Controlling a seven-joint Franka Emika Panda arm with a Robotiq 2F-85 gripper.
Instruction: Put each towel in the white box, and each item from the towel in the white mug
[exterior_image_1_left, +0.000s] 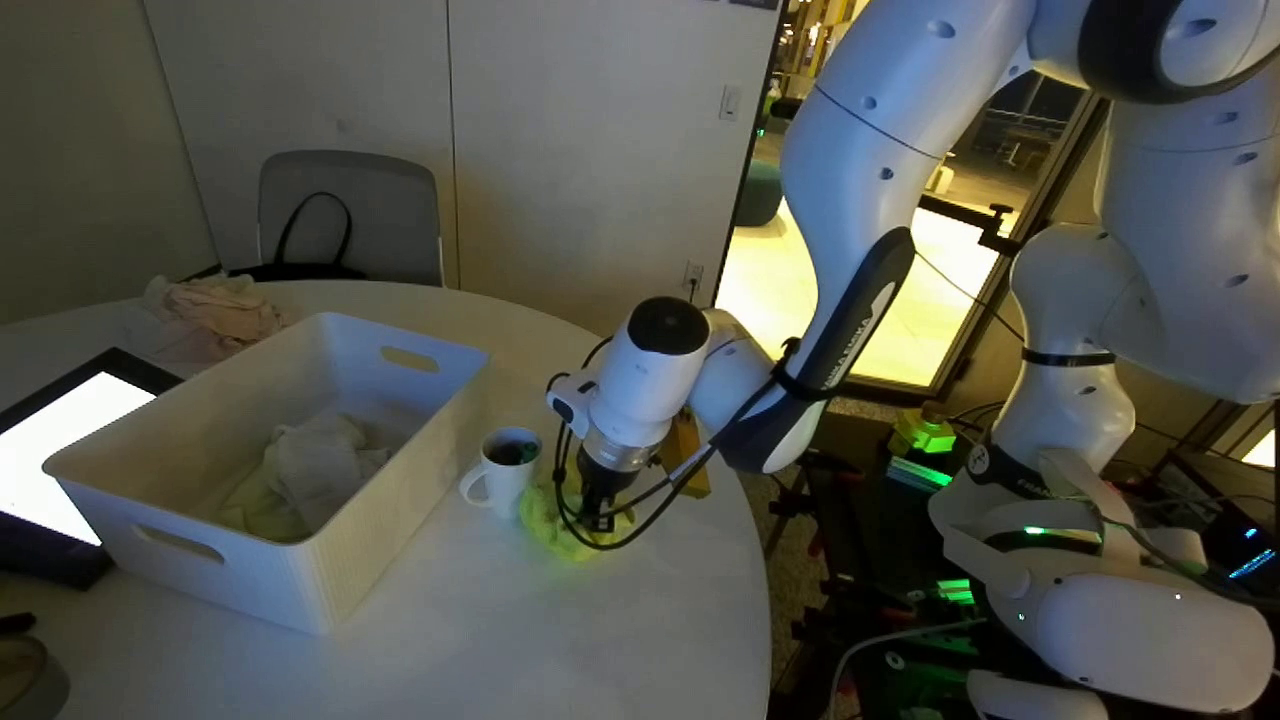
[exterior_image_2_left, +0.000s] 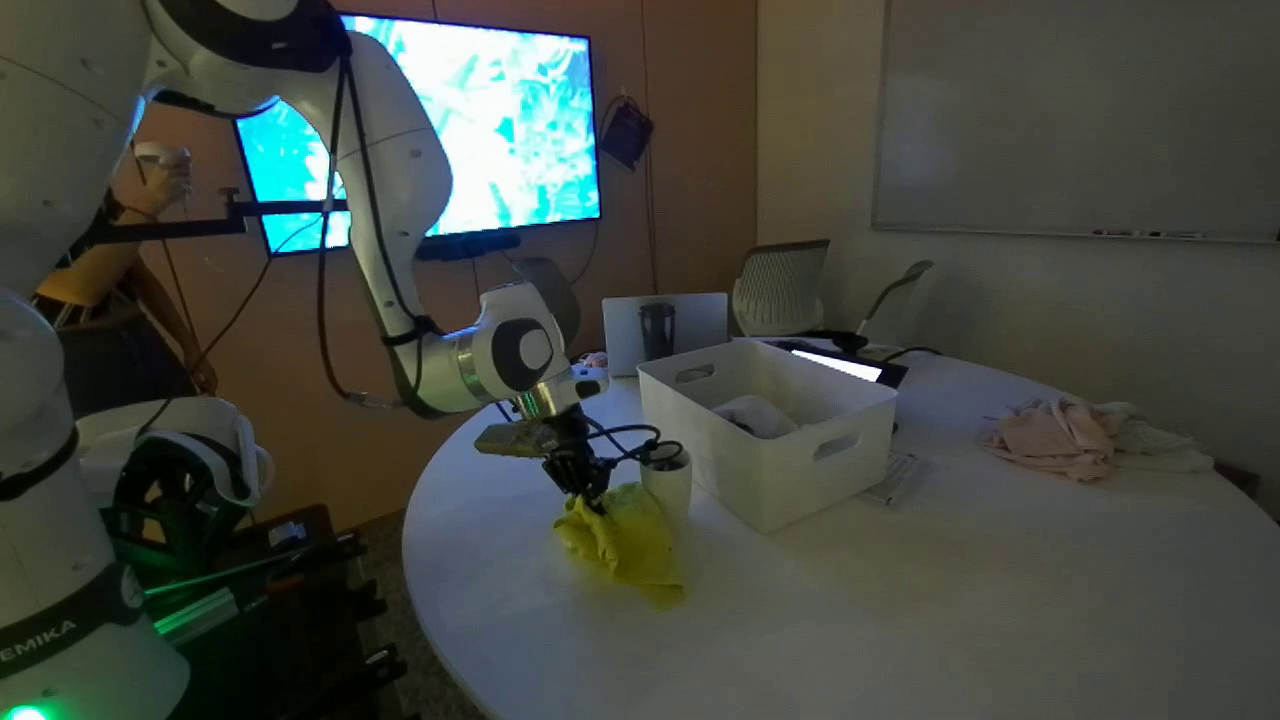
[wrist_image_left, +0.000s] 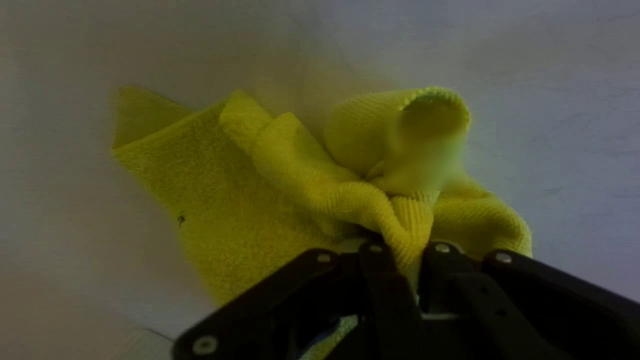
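A: Item one, and its hold?

B: One yellow towel (exterior_image_2_left: 630, 545), rumpled. A raised fold is clamped tight in the pincer (wrist_image_left: 409, 252); the remainder is spread on the desk (exterior_image_1_left: 500, 630) beneath it.

A: Direction?

B: In an exterior view the long axis is carried from under the pincer toward the camera and ended in a tapered corner (exterior_image_2_left: 660, 588).

A: Neighbours?

B: One white mug (exterior_image_1_left: 507, 475), upright, set just beside the pincer, handle turned away from it; contact with the towel is not made out. One white box (exterior_image_1_left: 400, 510), placed past the mug from the pincer, a long side faced toward it; a pale towel (exterior_image_1_left: 318, 465) is contained.

A: Lettering?

B: "FRANKA EMIKA" is read on the arm (exterior_image_1_left: 872, 290) above the pincer.
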